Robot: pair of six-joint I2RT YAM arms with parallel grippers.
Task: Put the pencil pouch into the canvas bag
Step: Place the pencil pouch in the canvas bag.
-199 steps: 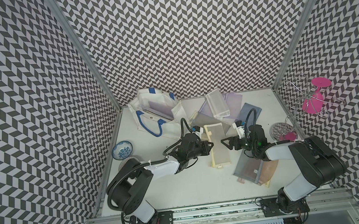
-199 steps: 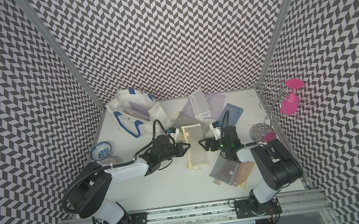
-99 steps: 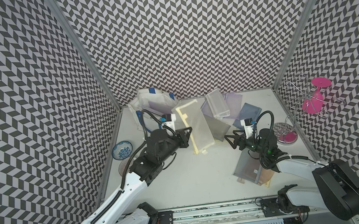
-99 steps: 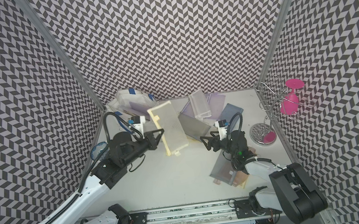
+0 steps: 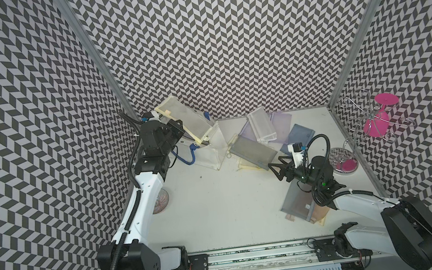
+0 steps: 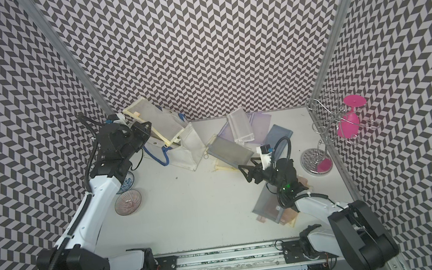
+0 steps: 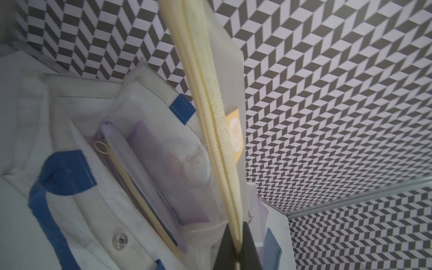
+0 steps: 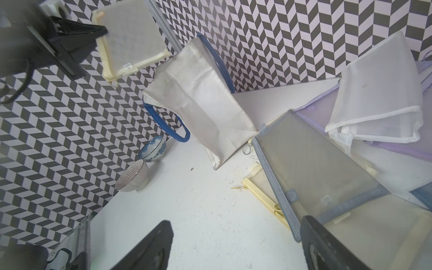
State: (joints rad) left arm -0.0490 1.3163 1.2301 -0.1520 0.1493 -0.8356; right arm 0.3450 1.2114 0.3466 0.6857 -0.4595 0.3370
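Left pincer [image 5: 180, 126]: clamped on the cream-edged pencil pouch [image 5: 183, 116].
Pencil pouch: raised, tilted over the canvas bag [image 5: 212, 148] mouth; contact unclear.
Right pincer [image 5: 275, 172]: jaws apart, empty, above bench [image 5: 218, 205].

White table [image 5: 218, 211], canvas bag [image 5: 209, 145], mesh pouches [image 5: 253, 148], bowls [image 6: 128, 202]
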